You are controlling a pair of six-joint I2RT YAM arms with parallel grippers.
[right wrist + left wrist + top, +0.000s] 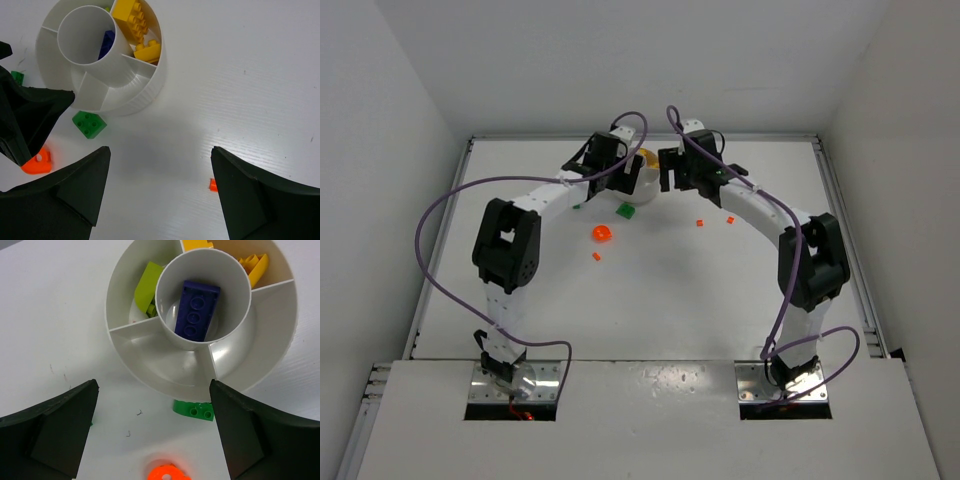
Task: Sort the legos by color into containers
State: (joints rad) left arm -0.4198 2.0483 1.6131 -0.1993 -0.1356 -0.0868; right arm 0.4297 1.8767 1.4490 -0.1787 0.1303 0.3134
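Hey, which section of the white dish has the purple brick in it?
The round centre well: the purple brick lies there alone, while the wedges around it hold yellow pieces, a lime piece or nothing.

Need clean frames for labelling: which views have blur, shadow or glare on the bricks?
Top external: even light, but the arms hide most of the white dish. Left wrist: purple brick sharp; orange piece glows, overexposed and soft. Right wrist: green brick crisp; a soft grey shadow lies on the table beside it.
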